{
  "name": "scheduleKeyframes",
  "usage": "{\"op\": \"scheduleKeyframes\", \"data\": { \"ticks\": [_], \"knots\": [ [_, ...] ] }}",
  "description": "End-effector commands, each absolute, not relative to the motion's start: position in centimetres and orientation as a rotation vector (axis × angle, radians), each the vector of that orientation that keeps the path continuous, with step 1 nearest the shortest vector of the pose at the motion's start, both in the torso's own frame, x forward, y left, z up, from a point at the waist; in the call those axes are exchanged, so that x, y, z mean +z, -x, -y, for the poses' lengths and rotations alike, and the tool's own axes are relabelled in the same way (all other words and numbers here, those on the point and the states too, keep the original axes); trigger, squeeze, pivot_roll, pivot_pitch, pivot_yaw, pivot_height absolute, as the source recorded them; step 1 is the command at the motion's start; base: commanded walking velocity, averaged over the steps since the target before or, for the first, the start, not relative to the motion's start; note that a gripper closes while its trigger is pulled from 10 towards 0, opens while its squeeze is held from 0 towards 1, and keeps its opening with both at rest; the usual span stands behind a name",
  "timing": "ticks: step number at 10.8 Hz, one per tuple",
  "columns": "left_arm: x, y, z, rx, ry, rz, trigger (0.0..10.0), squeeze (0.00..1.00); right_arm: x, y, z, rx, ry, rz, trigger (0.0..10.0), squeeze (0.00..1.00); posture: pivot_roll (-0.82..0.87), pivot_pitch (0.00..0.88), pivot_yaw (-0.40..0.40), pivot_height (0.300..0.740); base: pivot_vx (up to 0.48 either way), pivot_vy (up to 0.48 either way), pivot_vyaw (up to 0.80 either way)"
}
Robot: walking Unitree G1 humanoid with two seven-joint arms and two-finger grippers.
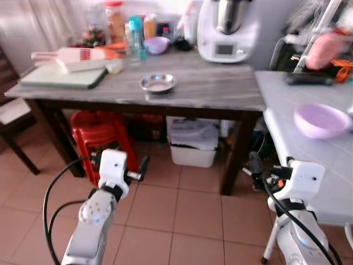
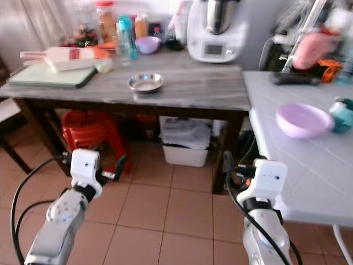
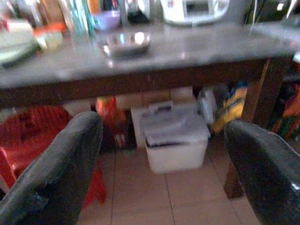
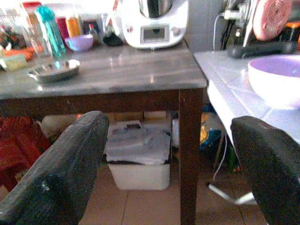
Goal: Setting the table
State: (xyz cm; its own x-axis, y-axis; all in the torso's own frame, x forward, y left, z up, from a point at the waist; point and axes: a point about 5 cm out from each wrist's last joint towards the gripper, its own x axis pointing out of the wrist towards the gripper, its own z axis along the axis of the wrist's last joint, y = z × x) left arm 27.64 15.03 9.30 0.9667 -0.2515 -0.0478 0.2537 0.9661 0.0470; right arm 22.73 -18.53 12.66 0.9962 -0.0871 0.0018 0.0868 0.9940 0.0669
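Near the front edge of the grey marble-topped wooden table [image 1: 220, 91], about midway along it, sits a small round stainless-steel dish [image 1: 157, 83], standing apart from everything else on that surface. Along the table's back edge stand a white kitchen machine with a steel jug [image 1: 227, 28], a small lilac bowl [image 1: 156, 44], a teal plastic bottle [image 1: 135, 34] and several jars that are too blurred to tell apart. Toward the table's left end lies a pale green rectangular board [image 1: 62, 76] with a long white box [image 1: 69, 55] resting at its far side. A second table with a white tiled top [image 2: 309, 165] meets the first at its right end, and a wide lilac plastic bowl [image 2: 304, 119] rests on it near the inner edge, with a teal object [image 2: 343, 114] just beside it. Beneath the wooden table are a red plastic stool [image 1: 102, 138] and a white lidded storage bin [image 1: 193, 141] on the terracotta tiled floor [image 1: 182, 210]. The left end effector [image 3: 164, 168] is held at about table-top height in front of the table, above the floor, its two black fingers spread wide and holding nothing. The right end effector [image 4: 171, 171] is held just above table-top height near the wooden table's right front leg, fingers parted and empty.
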Motion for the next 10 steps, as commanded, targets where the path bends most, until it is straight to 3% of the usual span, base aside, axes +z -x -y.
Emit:
{"op": "scheduleKeyframes", "data": {
  "ticks": [1,10],
  "knots": [
    [9.46,-27.63,-14.76,-0.273,-0.051,-0.031,10.0,0.0,13.04,-23.06,18.38,-0.084,-0.064,0.02,10.0,0.0,-0.02,0.0,0.04,0.74,0.0,0.0,0.0],
    [9.29,-27.9,-14.35,-0.3,-0.032,-0.04,10.0,0.0,13.19,-23.33,18.05,-0.076,-0.063,0.033,10.0,0.0,-0.02,0.0,0.043,0.74,0.0,-0.315,0.0]
  ]
}}
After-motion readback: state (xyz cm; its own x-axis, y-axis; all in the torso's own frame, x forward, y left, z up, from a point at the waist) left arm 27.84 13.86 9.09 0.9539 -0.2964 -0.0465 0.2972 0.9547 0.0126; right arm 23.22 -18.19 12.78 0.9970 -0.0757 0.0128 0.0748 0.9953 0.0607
